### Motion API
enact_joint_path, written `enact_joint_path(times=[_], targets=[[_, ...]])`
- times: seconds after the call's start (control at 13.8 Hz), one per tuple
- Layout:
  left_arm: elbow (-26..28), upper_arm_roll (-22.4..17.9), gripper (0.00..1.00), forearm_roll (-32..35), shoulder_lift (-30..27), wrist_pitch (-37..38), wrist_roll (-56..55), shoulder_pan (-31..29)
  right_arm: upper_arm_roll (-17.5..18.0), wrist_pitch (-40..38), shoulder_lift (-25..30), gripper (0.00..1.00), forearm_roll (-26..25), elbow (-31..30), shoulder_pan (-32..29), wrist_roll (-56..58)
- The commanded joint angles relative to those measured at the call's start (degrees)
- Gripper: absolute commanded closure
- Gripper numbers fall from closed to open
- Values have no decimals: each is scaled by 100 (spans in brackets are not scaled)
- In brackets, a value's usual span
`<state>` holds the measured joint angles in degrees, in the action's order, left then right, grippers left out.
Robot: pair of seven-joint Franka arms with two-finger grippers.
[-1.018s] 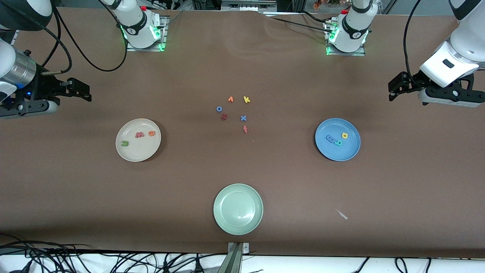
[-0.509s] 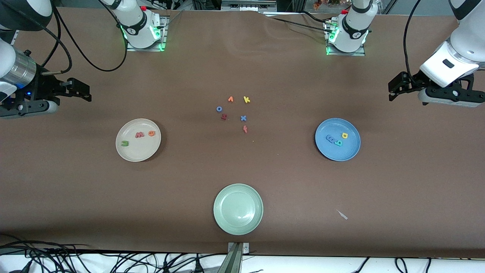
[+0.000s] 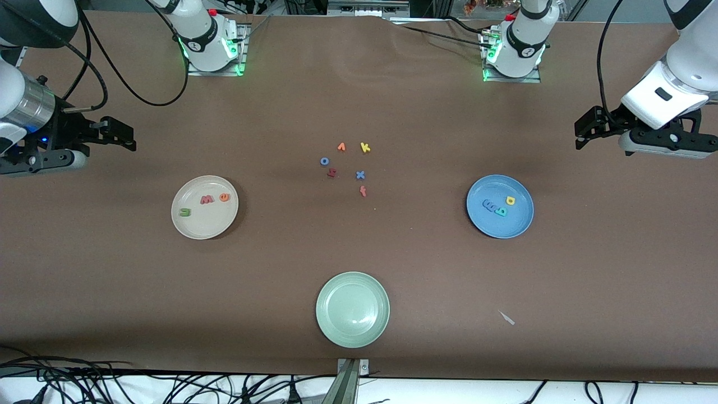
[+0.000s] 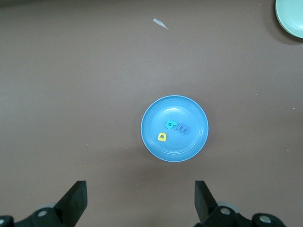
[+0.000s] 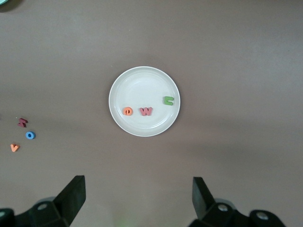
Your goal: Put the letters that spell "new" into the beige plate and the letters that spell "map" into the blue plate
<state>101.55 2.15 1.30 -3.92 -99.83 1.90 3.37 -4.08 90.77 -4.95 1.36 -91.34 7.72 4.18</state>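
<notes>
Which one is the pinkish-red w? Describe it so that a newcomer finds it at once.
Find the beige plate toward the right arm's end of the table. Three small letters lie in it; the pinkish-red w is the middle one, between the green n and the orange e.

Both arms run off the front view's side edges, the pale green plate (image 4: 291,16) is cut by the left wrist view's edge, the teal p (image 3: 502,211) lies close beside the blue m (image 3: 489,206) but their shapes can be told apart, and the pale scrap (image 3: 507,318) is too small to identify.
</notes>
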Motion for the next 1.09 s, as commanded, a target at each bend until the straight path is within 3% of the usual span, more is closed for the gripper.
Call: enact_joint_path(times=[0.0, 1.02], targets=[[-100, -22, 0, -130, 5, 121, 82, 23, 22, -69, -41, 0, -66, 99, -25, 4], [-100, -4, 0, -121, 5, 130, 126, 32, 30, -95, -41, 0, -136, 108, -7, 4]])
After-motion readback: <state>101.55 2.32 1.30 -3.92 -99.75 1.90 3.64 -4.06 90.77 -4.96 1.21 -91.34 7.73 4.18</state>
